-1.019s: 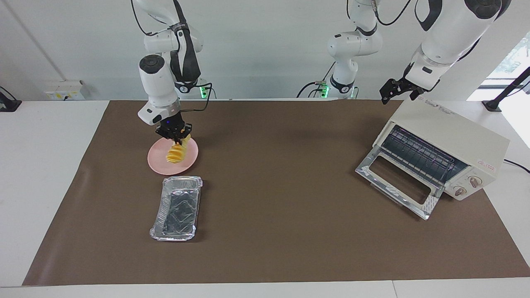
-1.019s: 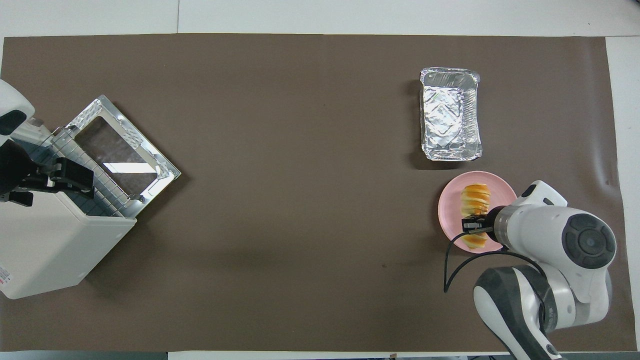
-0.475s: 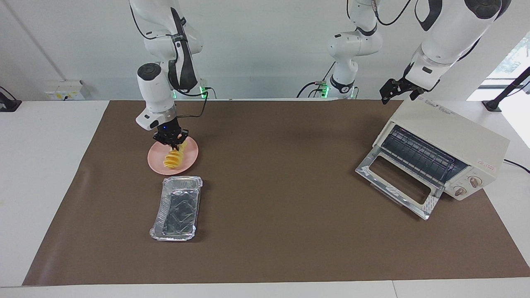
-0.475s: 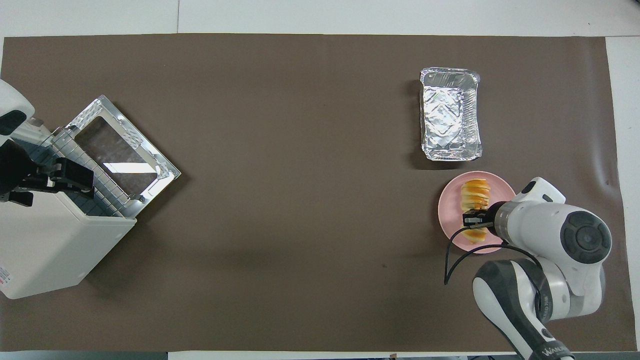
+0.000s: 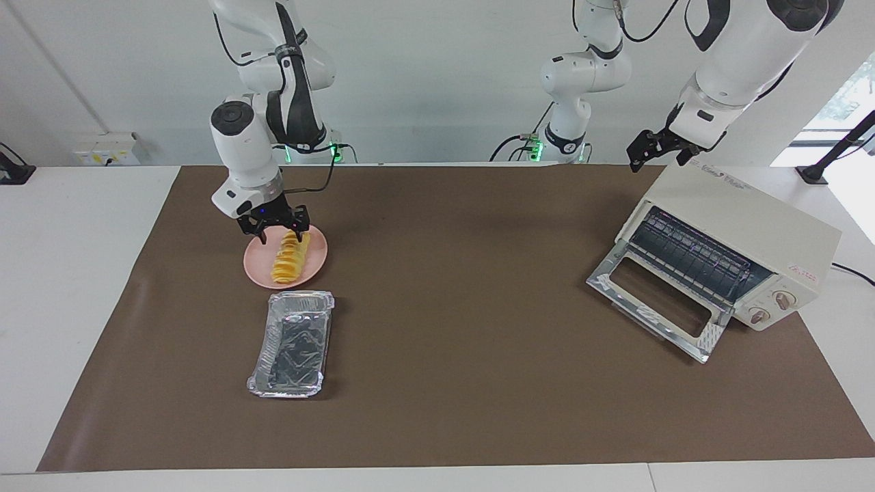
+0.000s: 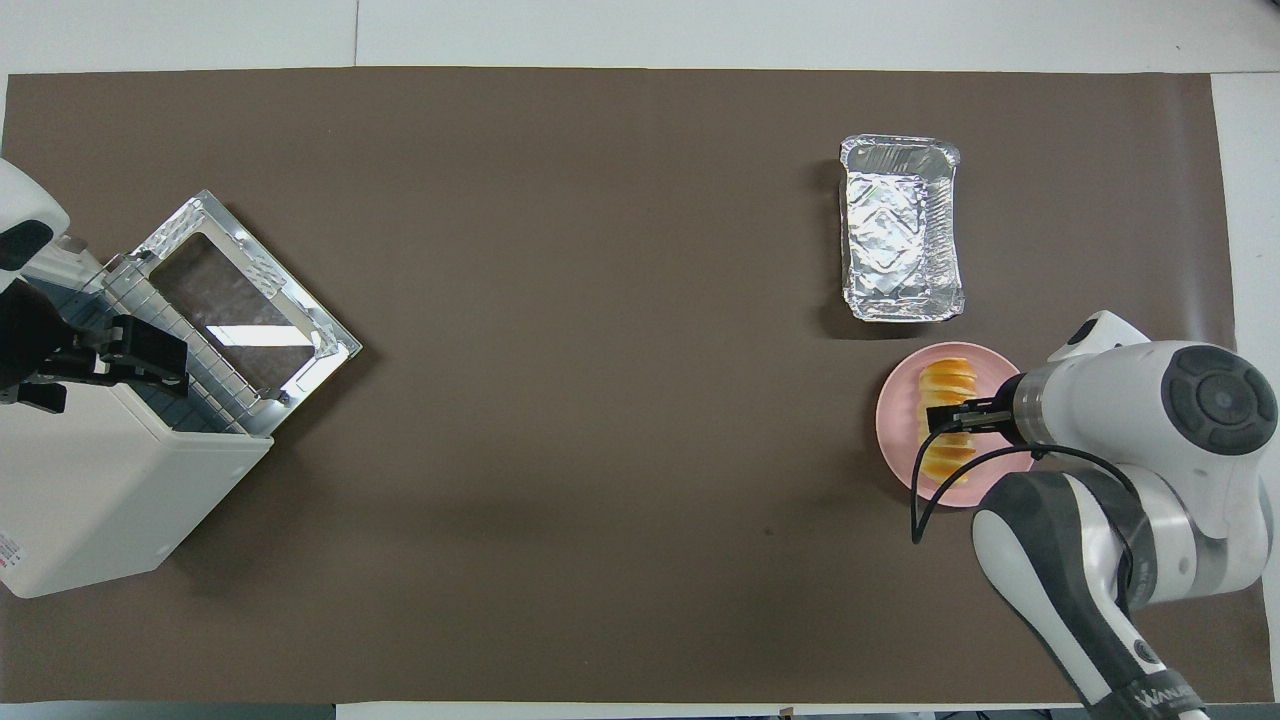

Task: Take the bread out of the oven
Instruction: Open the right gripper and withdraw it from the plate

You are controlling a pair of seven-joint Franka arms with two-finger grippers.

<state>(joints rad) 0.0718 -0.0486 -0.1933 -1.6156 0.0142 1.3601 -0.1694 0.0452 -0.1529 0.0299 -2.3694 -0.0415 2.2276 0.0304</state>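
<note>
The bread (image 5: 290, 258), a ridged yellow-orange loaf, lies flat on the pink plate (image 5: 258, 272) at the right arm's end of the table. My right gripper (image 5: 280, 236) hangs open just above the loaf's middle, fingers spread, holding nothing. From overhead it covers the middle of the bread (image 6: 948, 375) on the plate (image 6: 898, 432). The cream oven (image 5: 752, 225) stands at the left arm's end, its glass door (image 5: 656, 301) dropped open and the dark rack bare. My left gripper (image 5: 656, 156) waits open over the oven's top edge nearest the robots.
A shiny foil tray (image 5: 292, 342) lies just farther from the robots than the plate, also seen in the overhead view as the foil tray (image 6: 900, 240). The brown mat (image 5: 465, 287) covers the table between plate and oven.
My right gripper opened and let go of the bread, which lies flat on the plate. The gripper lifted slightly. The left arm stayed still.
</note>
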